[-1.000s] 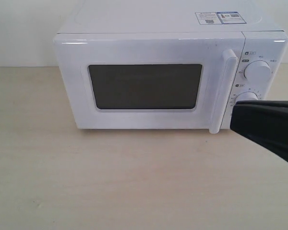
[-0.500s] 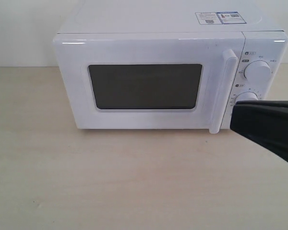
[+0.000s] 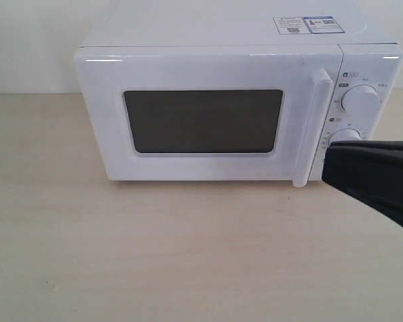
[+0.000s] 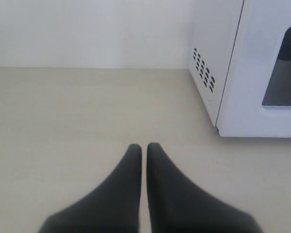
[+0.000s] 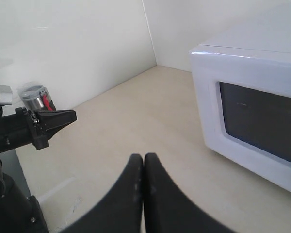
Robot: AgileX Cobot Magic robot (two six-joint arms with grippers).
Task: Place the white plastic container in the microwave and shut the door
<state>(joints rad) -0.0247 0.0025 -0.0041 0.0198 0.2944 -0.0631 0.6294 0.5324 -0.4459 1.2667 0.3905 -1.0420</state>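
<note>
Door [image 3: 201,121] of the microwave [image 3: 221,27] is shut, its upright handle [image 3: 310,127] just left of the right fingers [image 3: 366,173], nearer than the left fingers [image 4: 126,187]; both pairs are pressed together, holding nothing.

No lettering can be read with certainty. Two labels lie side by side on top of the microwave [image 3: 208,67], toward the right in the exterior view. The white label [image 3: 289,26] carries a square code pattern and the second label [image 3: 321,23] a blue header band; their print is too small to read. Small marks and dial graduations surround the two knobs [image 3: 361,100] on the control panel [image 3: 389,67], all illegible.
</note>
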